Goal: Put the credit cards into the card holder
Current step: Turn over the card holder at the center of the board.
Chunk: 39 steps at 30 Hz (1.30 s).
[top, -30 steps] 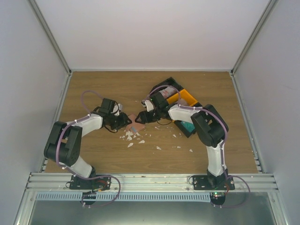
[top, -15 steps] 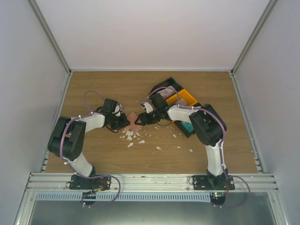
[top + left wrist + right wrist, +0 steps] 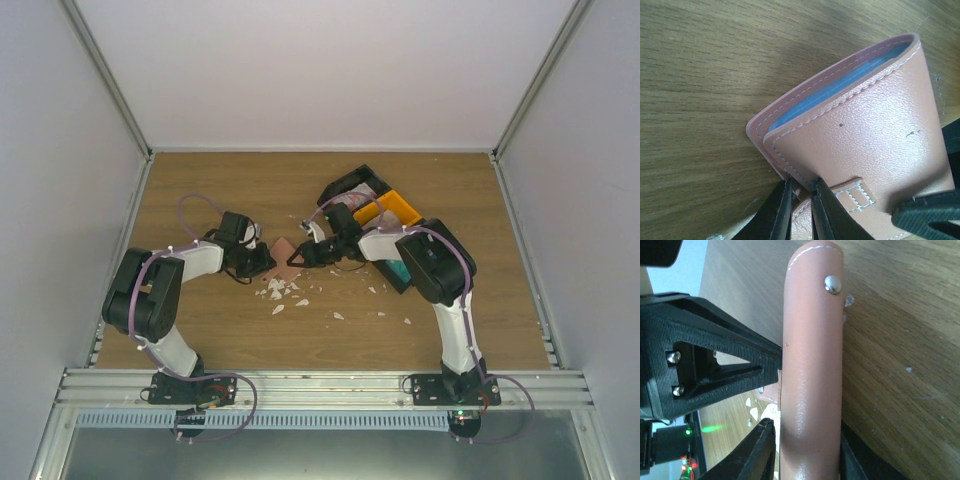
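Left fingers (image 3: pixel 781 212) are nearly together, nipping the thin lower edge of the card holder (image 3: pixel 865 135) right beside its stitched strap! Right fingers (image 3: pixel 761 452) bracket its rounded fold from both sides, close in; whether they truly squeeze it, I cannot tell. It's salmon-pink grained leather with pale stitching, light blue lining peeking out, and one shiny metal stud. It sits near mid-bench (image 3: pixel 200 180), with white scraps (image 3: pixel 285 290) at its 6 o'clock and bins (image 3: pixel 385 210) at 2 o'clock.

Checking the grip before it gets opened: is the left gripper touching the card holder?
Touching. The left wrist view shows the left gripper with its jaws pinching a cover edge of the card holder.
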{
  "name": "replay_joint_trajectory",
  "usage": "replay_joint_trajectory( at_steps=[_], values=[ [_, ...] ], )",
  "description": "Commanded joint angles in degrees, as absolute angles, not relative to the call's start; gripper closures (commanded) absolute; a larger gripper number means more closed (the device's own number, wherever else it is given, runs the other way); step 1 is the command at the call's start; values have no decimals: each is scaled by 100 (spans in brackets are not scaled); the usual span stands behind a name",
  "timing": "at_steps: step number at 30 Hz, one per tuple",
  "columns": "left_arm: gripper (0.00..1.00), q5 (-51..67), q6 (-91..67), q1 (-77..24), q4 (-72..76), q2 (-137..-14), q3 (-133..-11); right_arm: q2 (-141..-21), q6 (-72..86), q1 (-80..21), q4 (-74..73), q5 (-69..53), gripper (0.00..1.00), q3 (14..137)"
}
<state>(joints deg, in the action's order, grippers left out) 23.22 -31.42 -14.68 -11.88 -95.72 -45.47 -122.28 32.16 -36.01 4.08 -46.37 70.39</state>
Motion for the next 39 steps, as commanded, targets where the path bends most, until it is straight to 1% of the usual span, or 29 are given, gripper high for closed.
replay_joint_trajectory(
  at_steps=[1, 3, 6, 8, 11, 16, 21, 25, 30, 37, 38, 39],
  values=[
    [84, 1784, -3030, -1451, -1376, -9679, -4300, -12182, 3361, -3594, 906, -4651, 78, 6970],
    [80, 1843, -3032, -1457, -1358, -9494, -4306, -12032, 3248, -3599, 729, -4320, 89, 6961],
    [72, 1946, -3041, -1454, -1391, -9106, -4368, -11718, 2987, -3595, 234, -3649, 99, 6982],
    [68, 1928, -3062, -1454, -1507, -8792, -4487, -11417, 2788, -3595, -202, -2979, 99, 7011],
    [64, 1720, -3083, -1453, -1751, -8281, -4666, -10949, 2511, -3597, -875, -2090, 100, 7025],
    [59, 1501, -3134, -1456, -2039, -7524, -4910, -10194, 2049, -3732, -2013, -424, 100, 7072],
    [54, 1703, -3190, -1443, -2232, -7089, -5134, -9811, 1878, -4144, -3050, 1424, 100, 7342],
    [53, 1833, -3173, -1436, -2385, -6987, -5297, -10108, 2129, -4584, -4045, 2536, 100, 7688],
    [52, 1802, -3130, -1409, -2506, -6858, -5411, -10861, 2838, -5154, -5060, 3353, 99, 8175],
    [52, 1841, -3137, -1373, -2562, -6833, -5440, -12070, 3241, -5938, -5531, 3374, 99, 9154],
    [51, 1856, -3142, -1367, -2560, -6837, -5440, -12229, 3241, -6035, -5552, 3306, 97, 9292],
    [51, 1861, -3153, -1356, -2558, -6830, -5448, -12335, 3243, -6120, -5544, 3202, 93, 9399]
  ],
)
